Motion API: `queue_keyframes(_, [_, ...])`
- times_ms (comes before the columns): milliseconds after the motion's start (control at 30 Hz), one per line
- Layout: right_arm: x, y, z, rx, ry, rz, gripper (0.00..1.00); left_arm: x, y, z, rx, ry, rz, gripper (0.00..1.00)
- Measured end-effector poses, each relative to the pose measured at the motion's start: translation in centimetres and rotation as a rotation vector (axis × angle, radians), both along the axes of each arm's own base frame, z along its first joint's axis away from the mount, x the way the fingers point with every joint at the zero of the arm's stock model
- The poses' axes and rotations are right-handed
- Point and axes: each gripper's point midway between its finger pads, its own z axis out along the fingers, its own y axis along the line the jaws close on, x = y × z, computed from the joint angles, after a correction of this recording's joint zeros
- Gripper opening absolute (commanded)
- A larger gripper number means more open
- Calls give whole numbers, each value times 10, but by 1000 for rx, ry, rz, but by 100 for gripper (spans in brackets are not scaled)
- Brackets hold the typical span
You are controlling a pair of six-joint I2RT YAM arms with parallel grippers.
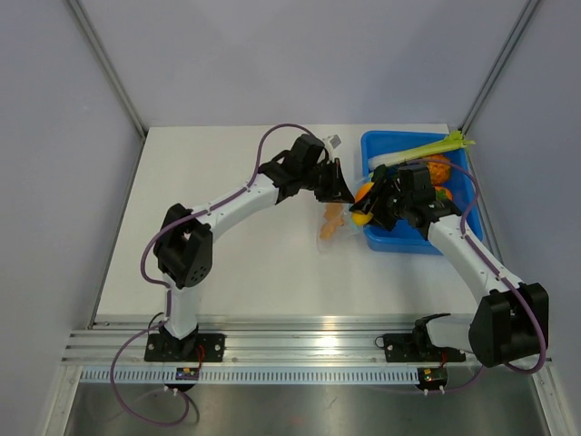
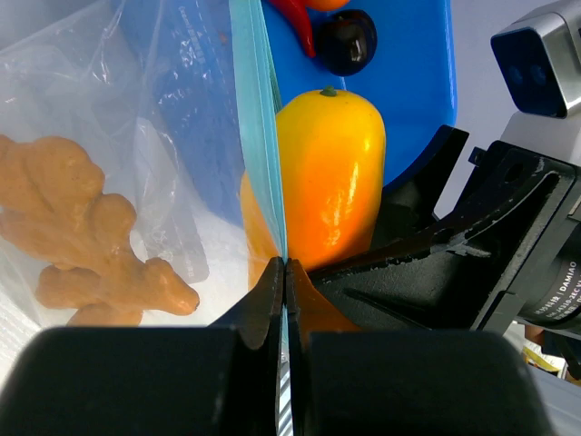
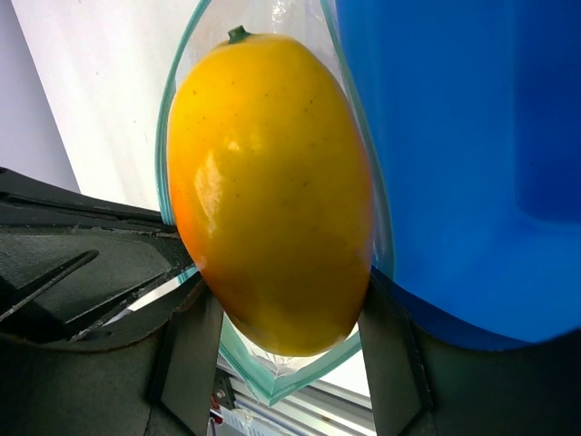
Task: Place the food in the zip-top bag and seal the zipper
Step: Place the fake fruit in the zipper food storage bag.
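Observation:
The clear zip-top bag lies on the white table just left of the blue tray, with the lumpy orange cluster inside it. My left gripper is shut on the bag's blue-green zipper strip and holds that edge up; it also shows in the top view. My right gripper is shut on the yellow oblong piece, which sits within the open loop of the zipper strip at the bag's mouth. In the top view the right gripper is beside the left one.
The blue tray stands at the back right, holding the green-white leek, a round orange fruit, a red chili piece and a dark round piece. Grey walls bound the table.

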Motion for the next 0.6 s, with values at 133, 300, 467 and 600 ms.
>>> queue_keyframes(133, [-1,0,-1,-8,0,8,51,0,-2,2,-23,6,-5,0])
queue_keyframes(300, [-3,-1,-2,-19,-2,22,69,0,-5,4,-45,9,-9,0])
queue_keyframes(467, [-4,-4,1,-41,-9,30,75,-1,-5,3,-53,10,-16,0])
queue_keyframes(600, [-6,-7,1,-59,-4,33,80,-1,-5,4,-61,7,-21,0])
